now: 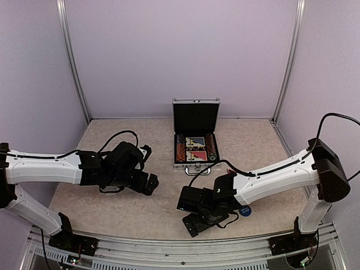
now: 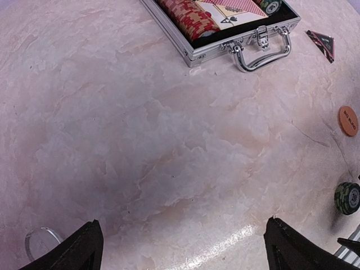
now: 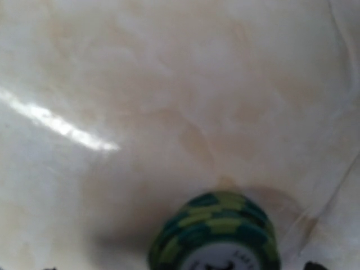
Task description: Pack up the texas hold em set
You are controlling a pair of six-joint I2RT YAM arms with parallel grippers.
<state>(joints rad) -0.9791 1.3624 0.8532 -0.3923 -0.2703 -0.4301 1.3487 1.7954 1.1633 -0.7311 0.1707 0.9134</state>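
The silver case point(image 1: 195, 163) of the texas hold em set lies open at the back centre, its black-lined lid point(image 1: 195, 117) standing up. Red chips point(image 2: 188, 17) and cards point(image 2: 233, 10) fill its tray. On the table outside lie a dark triangular marker point(image 2: 322, 44), an orange disc point(image 2: 348, 120), a blue disc point(image 1: 244, 211) and a short stack of green chips point(image 3: 216, 239). My right gripper point(image 1: 187, 214) is low over that stack, open, a fingertip on either side of it. My left gripper point(image 2: 183, 253) hangs open over bare table left of the case.
The case's chrome handle point(image 2: 264, 52) points toward the arms. The green stack point(image 2: 347, 198) also shows at the right edge of the left wrist view. Lilac walls close in the back and both sides. A metal rail point(image 1: 180, 247) runs along the near edge.
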